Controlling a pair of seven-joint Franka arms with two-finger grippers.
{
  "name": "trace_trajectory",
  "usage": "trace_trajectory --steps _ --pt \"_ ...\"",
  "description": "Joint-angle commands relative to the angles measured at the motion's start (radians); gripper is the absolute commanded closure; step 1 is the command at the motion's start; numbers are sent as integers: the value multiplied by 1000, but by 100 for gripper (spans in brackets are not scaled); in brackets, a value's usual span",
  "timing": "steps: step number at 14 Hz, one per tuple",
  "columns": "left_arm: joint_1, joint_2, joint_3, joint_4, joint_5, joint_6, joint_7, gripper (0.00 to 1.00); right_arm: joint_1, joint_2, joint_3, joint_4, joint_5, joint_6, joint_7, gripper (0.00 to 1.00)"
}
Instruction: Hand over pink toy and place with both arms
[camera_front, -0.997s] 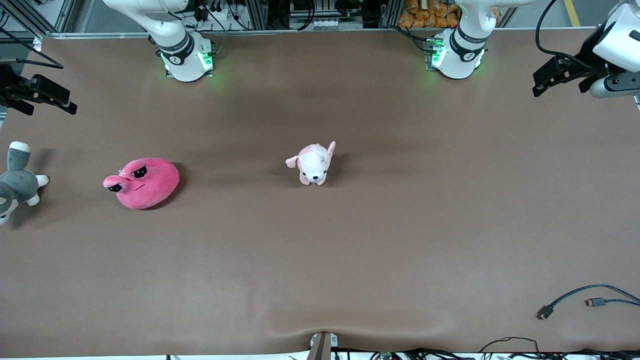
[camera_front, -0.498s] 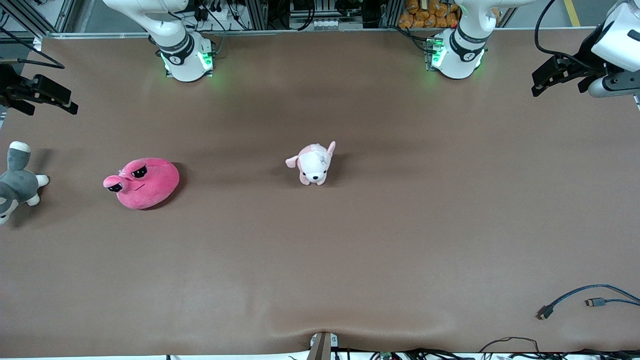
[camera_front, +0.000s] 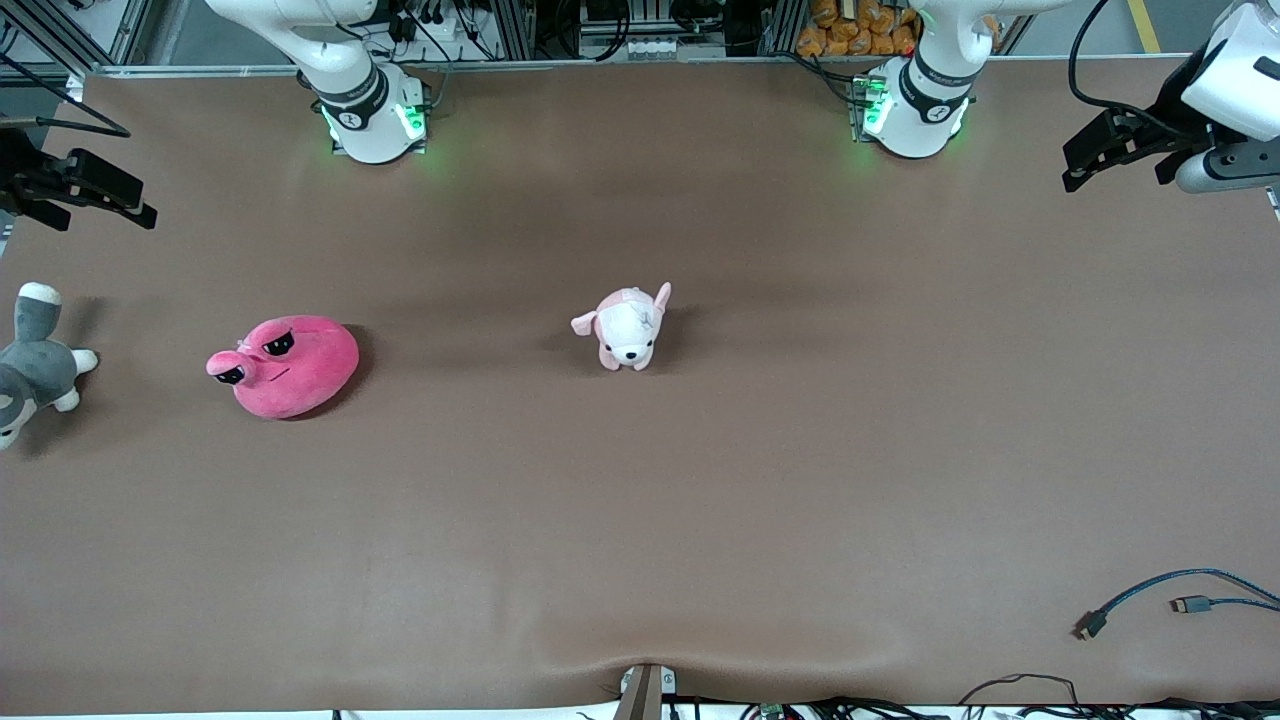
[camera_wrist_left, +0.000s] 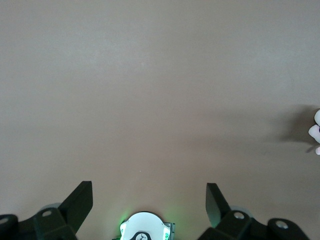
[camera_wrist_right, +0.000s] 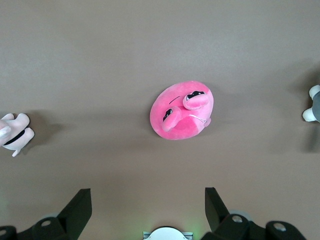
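Note:
The pink toy, a round hot-pink plush with half-lidded eyes, lies on the brown table toward the right arm's end. It also shows in the right wrist view. My right gripper hangs high over the right arm's end of the table, open and empty, apart from the toy. My left gripper hangs high over the left arm's end of the table, open and empty, over bare table.
A pale pink-and-white puppy plush stands mid-table. A grey-and-white plush lies at the table's edge at the right arm's end. Loose cables lie near the front camera at the left arm's end.
Both grippers have shifted only slightly. The toys have not moved.

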Motion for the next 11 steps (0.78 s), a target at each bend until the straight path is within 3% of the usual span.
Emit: trace_trajectory --steps 1,11 --pt "11 -14 -2 0 17 -8 -1 0 -5 -11 10 -7 -15 -3 14 0" --pt "9 8 -3 56 20 -40 27 0 -5 -11 10 -7 -15 -5 12 0"
